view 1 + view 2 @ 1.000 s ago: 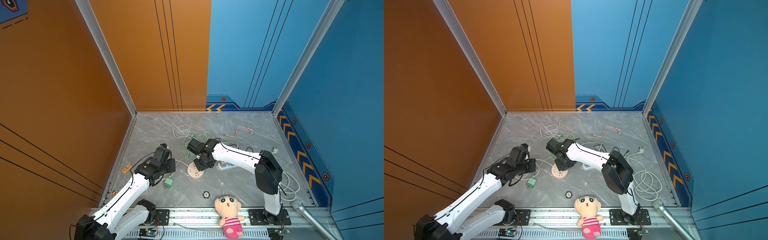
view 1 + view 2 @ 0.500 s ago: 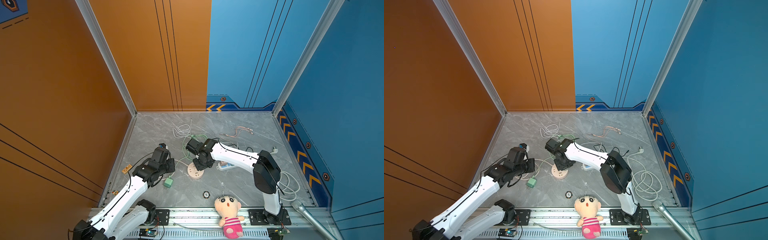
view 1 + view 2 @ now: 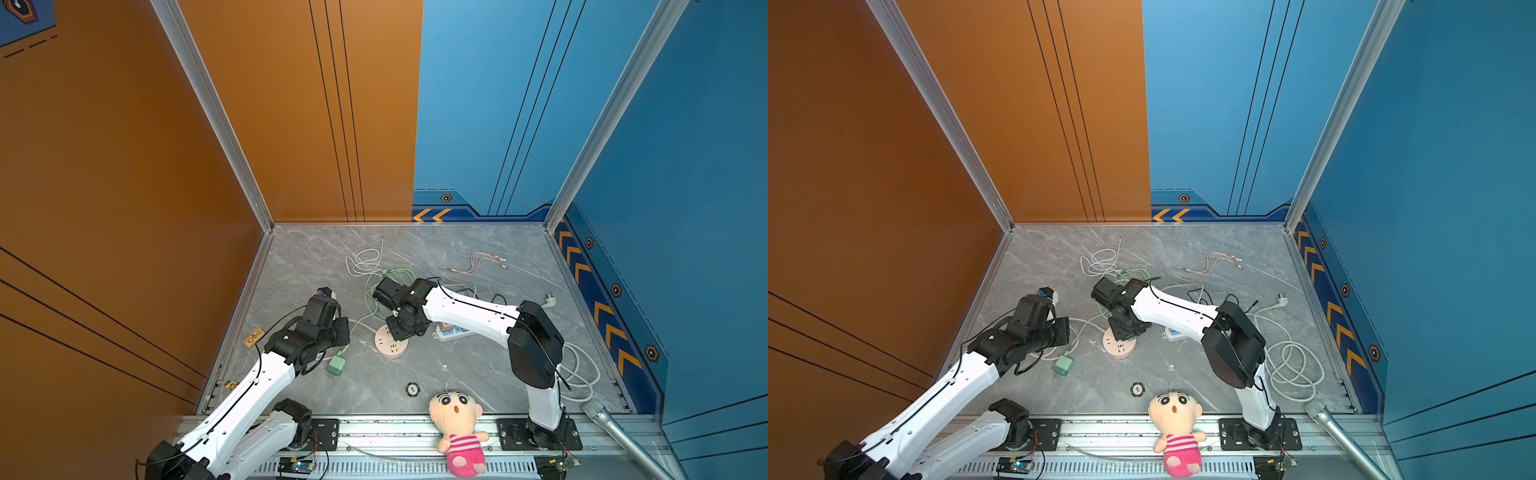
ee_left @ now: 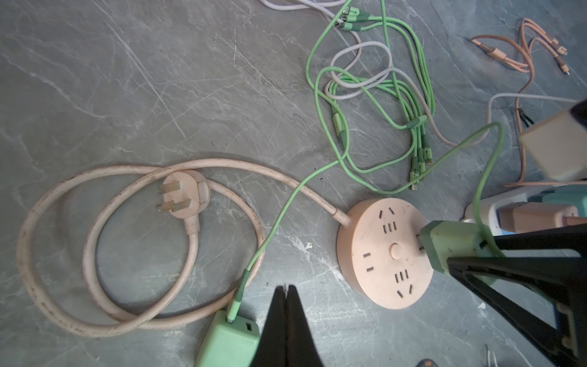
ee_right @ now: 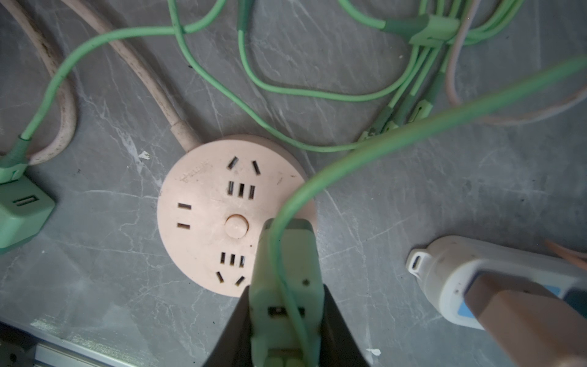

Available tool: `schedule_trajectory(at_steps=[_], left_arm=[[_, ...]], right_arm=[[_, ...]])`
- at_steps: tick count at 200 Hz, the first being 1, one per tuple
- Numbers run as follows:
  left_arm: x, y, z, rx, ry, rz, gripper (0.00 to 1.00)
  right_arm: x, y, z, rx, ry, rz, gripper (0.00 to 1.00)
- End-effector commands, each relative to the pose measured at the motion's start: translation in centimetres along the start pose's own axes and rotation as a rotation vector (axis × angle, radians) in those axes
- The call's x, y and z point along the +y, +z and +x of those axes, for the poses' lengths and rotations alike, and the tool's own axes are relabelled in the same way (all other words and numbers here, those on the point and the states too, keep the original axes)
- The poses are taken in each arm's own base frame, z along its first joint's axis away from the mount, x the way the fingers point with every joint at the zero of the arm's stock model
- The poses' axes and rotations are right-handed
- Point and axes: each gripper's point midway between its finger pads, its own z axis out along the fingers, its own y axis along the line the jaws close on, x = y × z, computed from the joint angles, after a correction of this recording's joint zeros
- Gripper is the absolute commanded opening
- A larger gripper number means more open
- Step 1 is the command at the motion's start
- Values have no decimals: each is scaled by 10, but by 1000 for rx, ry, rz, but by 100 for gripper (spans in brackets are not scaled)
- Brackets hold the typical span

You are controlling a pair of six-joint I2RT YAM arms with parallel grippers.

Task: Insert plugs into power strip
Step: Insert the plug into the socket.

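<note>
A round pink power strip (image 3: 390, 343) (image 3: 1120, 344) (image 4: 384, 254) (image 5: 206, 216) lies mid-table. My right gripper (image 5: 286, 295) (image 3: 401, 328) is shut on a green plug (image 5: 286, 270) (image 4: 451, 248), held just above the strip's right side. Its prongs meet the strip's top face beside the centre button. A second green plug (image 3: 336, 366) (image 3: 1063, 366) (image 4: 228, 340) lies on the table left of the strip. My left gripper (image 4: 285, 289) hovers beside it, shut and empty. A pink-brown plug (image 4: 536, 219) and a teal plug (image 4: 562, 198) sit in a white power strip (image 3: 451, 332) (image 5: 476, 279).
The pink strip's thick cord and three-pin plug (image 4: 184, 197) coil on the left. Tangled green cables (image 4: 381, 111) lie behind the strip, orange cables (image 3: 478, 264) further back. A chip (image 3: 412, 389), plush doll (image 3: 457, 432), white cord coil (image 3: 582, 374) and microphone (image 3: 615, 432) line the front.
My left arm has stayed in about the same place. The right arm stays over the pink strip with the green plug.
</note>
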Motion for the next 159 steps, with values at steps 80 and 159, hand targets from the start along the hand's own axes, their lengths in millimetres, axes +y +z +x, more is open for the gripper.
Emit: schedule_trajectory(at_steps=[80,159], left_arm=[[1,1,15,56,-12,5,9],[19,6,60,150,-66,-114,55]], right_arm=[[-27,82,64,238,1,108,0],[-16,58,37,161,-27,42,34]])
